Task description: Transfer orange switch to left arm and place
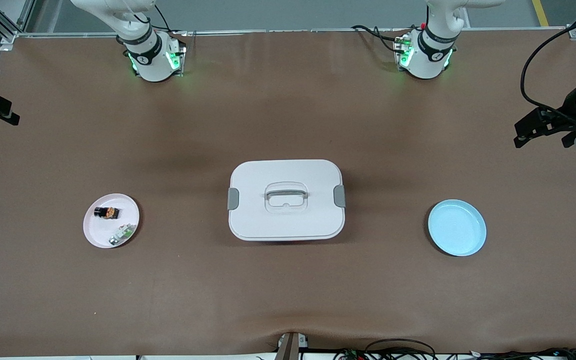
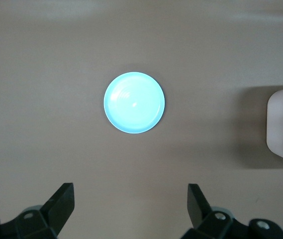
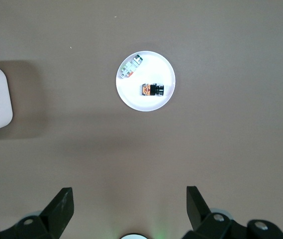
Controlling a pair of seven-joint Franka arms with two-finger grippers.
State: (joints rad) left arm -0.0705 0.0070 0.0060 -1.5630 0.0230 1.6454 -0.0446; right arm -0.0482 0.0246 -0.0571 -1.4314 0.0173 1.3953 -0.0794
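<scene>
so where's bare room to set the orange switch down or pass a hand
Free: the blue plate, bare table between it and the box, and between the box and the pink plate. Crowded: the pink plate, holding the orange switch and a green-and-white component.

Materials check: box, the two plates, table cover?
Box: likely moulded plastic, white, matte-smooth; rounded corners, grey latches. Blue plate: glossy, a light glint shows in the left wrist view; plastic or glazed ceramic, can't tell. Pale pink plate: smooth, duller, probably plastic. Table cover: brown matte sheet, flat and smooth; soft or hard, can't tell.
</scene>
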